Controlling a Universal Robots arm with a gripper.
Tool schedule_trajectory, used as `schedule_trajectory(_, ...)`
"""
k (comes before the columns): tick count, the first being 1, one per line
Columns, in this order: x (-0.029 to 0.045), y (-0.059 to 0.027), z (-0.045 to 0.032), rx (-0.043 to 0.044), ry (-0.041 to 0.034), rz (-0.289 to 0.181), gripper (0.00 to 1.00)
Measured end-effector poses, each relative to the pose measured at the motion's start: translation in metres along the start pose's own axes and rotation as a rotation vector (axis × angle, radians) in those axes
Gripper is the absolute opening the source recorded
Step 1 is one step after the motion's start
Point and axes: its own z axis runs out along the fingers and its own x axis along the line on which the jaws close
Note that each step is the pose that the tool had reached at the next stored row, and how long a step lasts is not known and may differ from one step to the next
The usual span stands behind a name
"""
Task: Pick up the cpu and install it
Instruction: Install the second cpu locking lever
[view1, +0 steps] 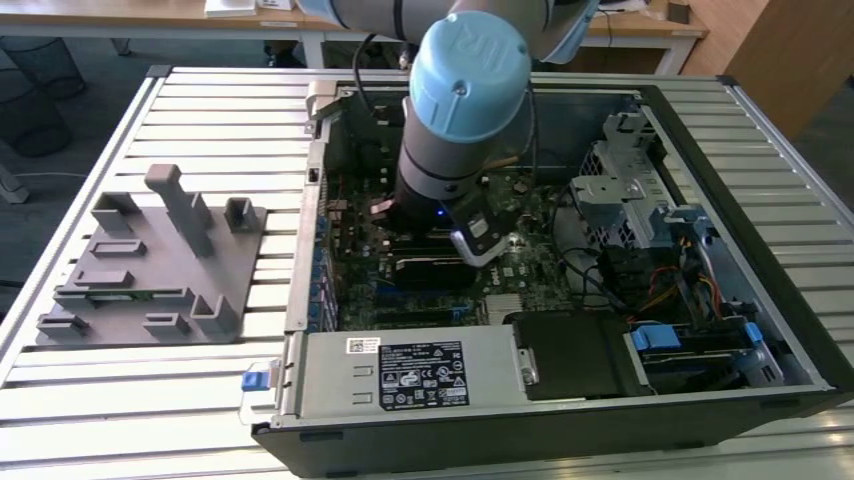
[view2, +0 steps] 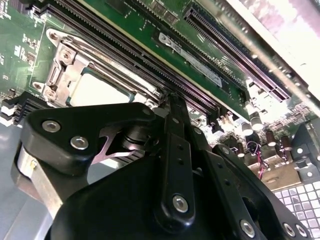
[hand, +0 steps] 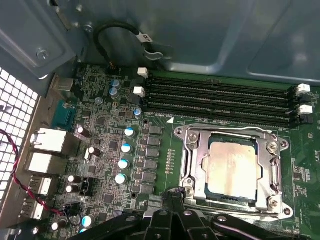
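- I'm looking at a slatted metal bench (view1: 160, 400) in what seems an office space; an open computer case (view1: 747, 200) lies on it, and a grey plastic fixture (view1: 147, 265) sits on the exterior view's left, well apart from the case.
- My arm (view1: 461, 110) reaches down into the case over the green circuit board (hand: 125, 165).
- The cpu (hand: 232, 167) already lies in its metal socket frame (hand: 187, 150) — silver top up, and as far as I can judge flat.
- The gripper (hand: 175, 196) hovers just beside the near edge of that frame; its fingers look pressed together with nothing between them.
- Beyond the socket run the black memory slots (hand: 220, 100).
- My judgement: placing is done, and this is the seating end of the install — any further move calls for care not to nudge the chip.
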Motion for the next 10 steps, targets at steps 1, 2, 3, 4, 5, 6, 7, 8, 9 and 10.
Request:
schedule_trajectory(1, 0.0003, 0.0002, 0.0004, -0.0013, 0.0, 0.0, 0.11)
schedule_trajectory(2, 0.0006, 0.0005, 0.0008, -0.0026, -0.0003, 0.0, 0.11)
schedule_trajectory(3, 0.0008, 0.0008, 0.0012, -0.0039, -0.0005, 0.0, 0.11)
schedule_trajectory(4, 0.001, 0.0011, 0.0016, -0.0052, -0.0006, 0.0, 0.11)
schedule_trajectory(5, 0.0012, 0.0014, 0.0021, -0.0068, -0.0008, -0.001, 0.11)
schedule_trajectory(6, 0.0015, 0.0016, 0.0024, -0.0087, -0.0009, -0.001, 0.11)
schedule_trajectory(7, 0.0016, 0.0017, 0.0027, -0.0105, -0.0011, -0.001, 0.11)
schedule_trajectory(8, 0.0018, 0.0018, 0.0029, -0.0112, -0.0012, -0.001, 0.11)
schedule_trajectory(9, 0.0021, 0.0019, 0.003, -0.0114, -0.0013, -0.001, 0.11)
schedule_trajectory(10, 0.0026, 0.002, 0.003, -0.0114, -0.0013, -0.001, 0.11)
